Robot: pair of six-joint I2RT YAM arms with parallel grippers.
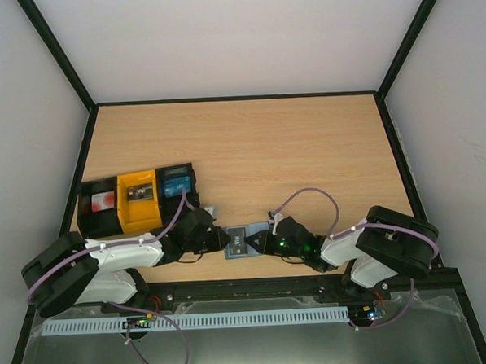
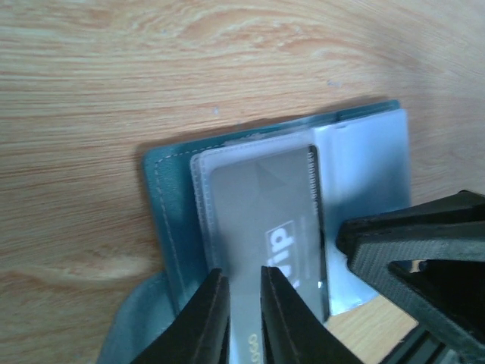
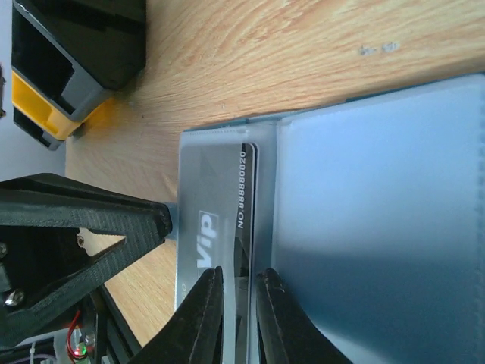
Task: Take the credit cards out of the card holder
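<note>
The teal card holder [image 1: 238, 244] lies open on the table near the front edge, between my two grippers. In the left wrist view its teal cover [image 2: 163, 205] frames a clear sleeve with a grey credit card [image 2: 261, 205] marked "VIP". My left gripper [image 2: 241, 277] hovers over that card, jaws a narrow gap apart, nothing visibly pinched. The right wrist view shows the same card [image 3: 208, 189] beside the pale blue inner panel [image 3: 379, 212]. My right gripper [image 3: 237, 277] straddles the card's long edge, its jaws slightly apart. From above, the left gripper [image 1: 220, 236] and right gripper [image 1: 262, 242] meet over the holder.
Three box trays stand in a row at the left: black [image 1: 100, 207], yellow [image 1: 138, 200] and black with a blue item [image 1: 178, 185]. The table's front rail [image 1: 248, 286] runs just in front of the holder. A black finger of the right gripper [image 2: 413, 250] crowds the left wrist view.
</note>
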